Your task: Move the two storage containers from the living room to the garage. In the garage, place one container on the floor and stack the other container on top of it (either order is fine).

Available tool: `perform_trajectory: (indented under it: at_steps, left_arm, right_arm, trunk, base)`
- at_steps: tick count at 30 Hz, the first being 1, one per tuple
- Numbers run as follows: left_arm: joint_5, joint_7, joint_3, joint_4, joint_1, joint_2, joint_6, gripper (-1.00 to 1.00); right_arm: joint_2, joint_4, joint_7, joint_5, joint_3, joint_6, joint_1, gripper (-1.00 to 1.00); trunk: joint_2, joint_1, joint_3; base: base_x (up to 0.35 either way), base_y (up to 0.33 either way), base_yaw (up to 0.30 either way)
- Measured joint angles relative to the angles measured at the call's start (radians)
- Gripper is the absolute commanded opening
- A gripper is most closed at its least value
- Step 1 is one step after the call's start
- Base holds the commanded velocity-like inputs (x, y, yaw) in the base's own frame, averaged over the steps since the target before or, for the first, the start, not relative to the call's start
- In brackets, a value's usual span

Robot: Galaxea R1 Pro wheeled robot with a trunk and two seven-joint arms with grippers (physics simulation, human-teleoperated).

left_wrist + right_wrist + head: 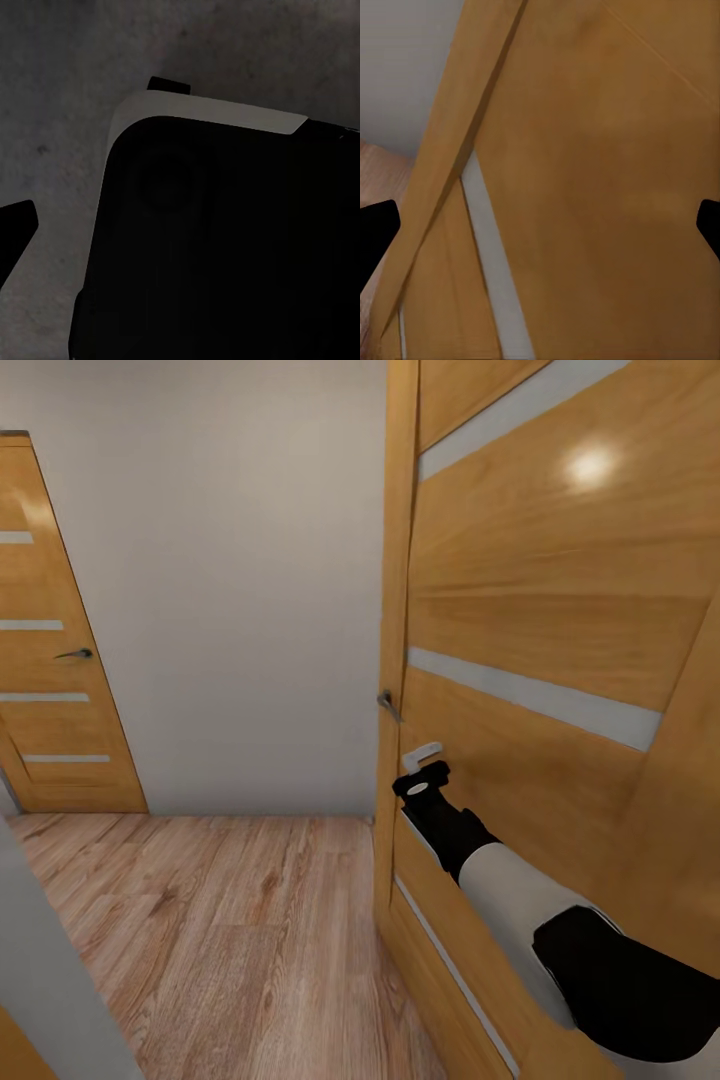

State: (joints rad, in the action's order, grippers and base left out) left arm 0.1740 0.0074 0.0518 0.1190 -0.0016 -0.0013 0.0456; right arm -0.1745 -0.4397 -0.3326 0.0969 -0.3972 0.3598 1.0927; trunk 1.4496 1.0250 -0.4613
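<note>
Neither red-orange storage container is in view. I am in a hallway with a light wood plank floor (pixel 230 940). My right arm reaches forward to the face of a wooden door (pixel 540 690) that stands open at the right. My right gripper (pixel 425 772) is close against the door, just below its metal handle (pixel 388 705). In the right wrist view my right gripper (pixel 540 229) is open, its black fingertips (pixel 376 232) wide apart with only door panel between them. One black fingertip (pixel 16 229) of my left gripper sits at the picture's edge, beside my own dark body (pixel 225 247).
A second wooden door (pixel 55 660) with a dark handle stands shut at the far left. A plain grey-white wall (pixel 240 580) closes the hallway ahead. A grey wall corner (pixel 50 970) juts in at the near left.
</note>
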Motion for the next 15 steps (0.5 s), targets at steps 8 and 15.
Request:
perform_trajectory:
  at_steps: [8,15]
  left_arm:
    - [0.001,0.0,0.0,0.0,0.0,0.0,0.0,1.0]
    - [0.003,0.0,0.001,0.0,0.0,0.0,-0.001,1.0]
  right_arm:
    - [0.0,-0.004,0.001,-0.003,0.006,0.0,0.0,1.0]
    - [0.0,-0.004,-0.001,-0.002,0.006,0.0,0.0,1.0]
  trunk:
    - [0.0,0.0,0.0]
    - [0.0,0.0,0.0]
  base:
    - [0.0,0.0,0.0]
    - [0.147,0.0,0.0]
